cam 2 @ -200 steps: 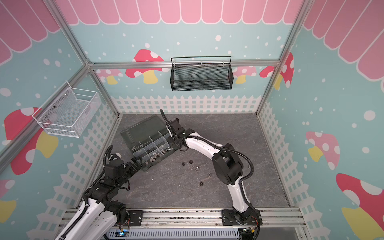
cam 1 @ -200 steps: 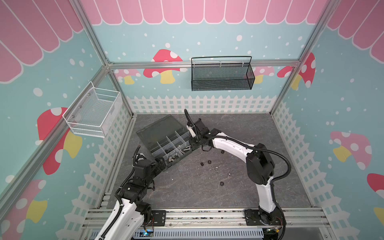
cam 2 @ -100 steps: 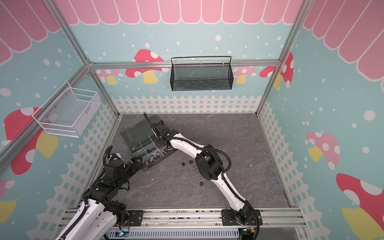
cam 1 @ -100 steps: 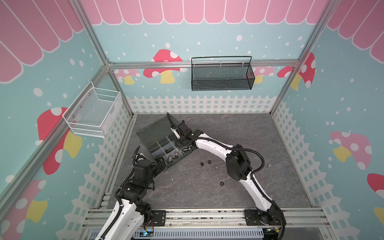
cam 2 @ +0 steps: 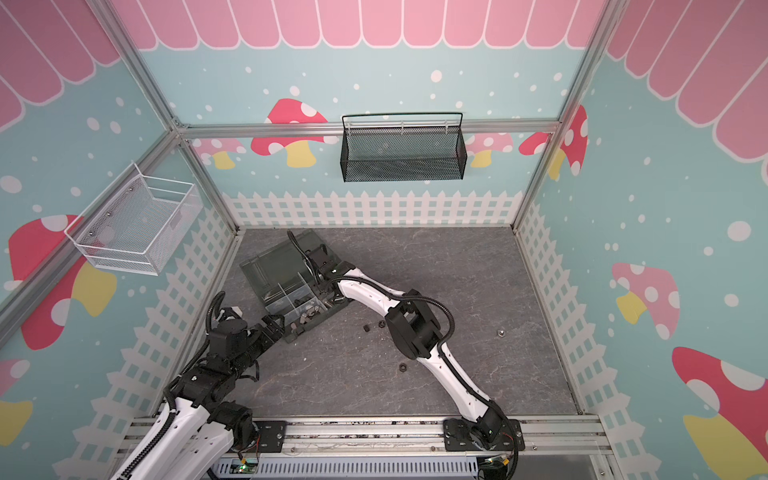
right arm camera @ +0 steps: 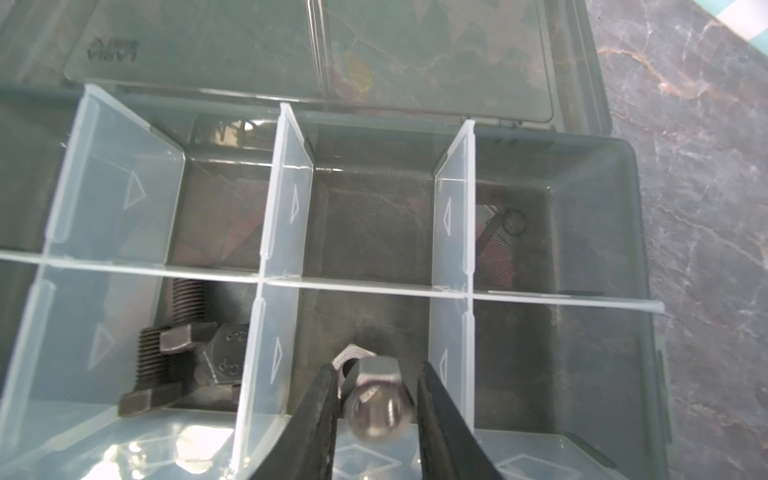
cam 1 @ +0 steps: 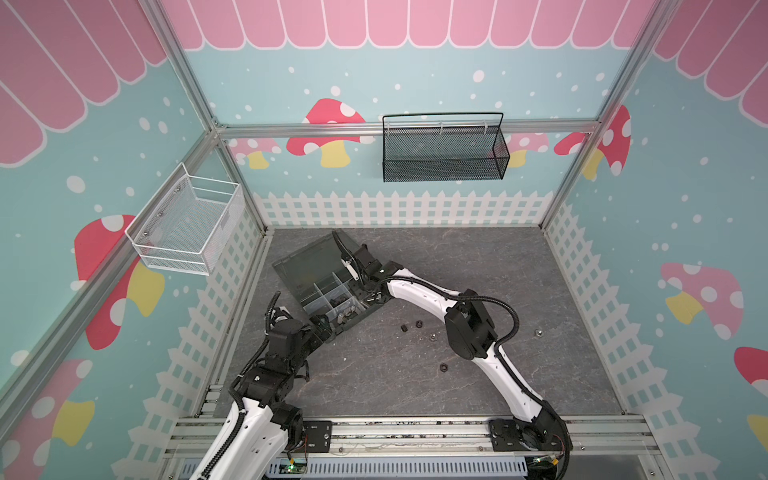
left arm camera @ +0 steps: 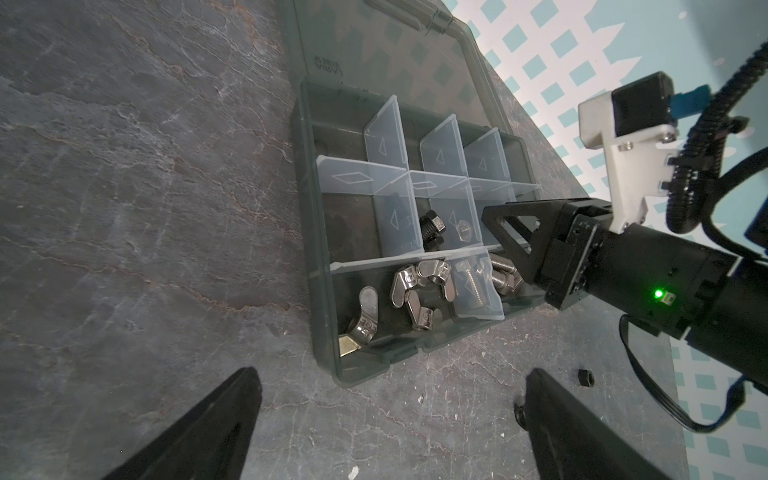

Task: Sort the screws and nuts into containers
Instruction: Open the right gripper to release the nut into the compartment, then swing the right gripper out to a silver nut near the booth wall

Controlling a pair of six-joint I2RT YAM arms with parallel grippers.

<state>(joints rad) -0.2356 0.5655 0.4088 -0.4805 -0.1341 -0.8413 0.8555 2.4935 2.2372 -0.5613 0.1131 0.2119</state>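
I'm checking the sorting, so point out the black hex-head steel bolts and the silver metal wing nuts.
black hex-head steel bolts (right arm camera: 222, 362), right wrist view, on a stamped hex head
silver metal wing nuts (left arm camera: 405, 286), left wrist view, on one nut's body

Grey marbled tabletop (cam 1: 415, 395) with an open organizer box (cam 1: 299, 268) and several loose nuts (cam 1: 444, 367)

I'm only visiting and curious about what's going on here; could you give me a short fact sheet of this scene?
Box: organizer box, lid open, on the table
Right hand: above the compartment beside the black screws, silver hex piece between its fingers; held or released, unclear
Left hand: open, empty, beside the box
Sorted: wing nuts share one compartment
Loose: several nuts on the table
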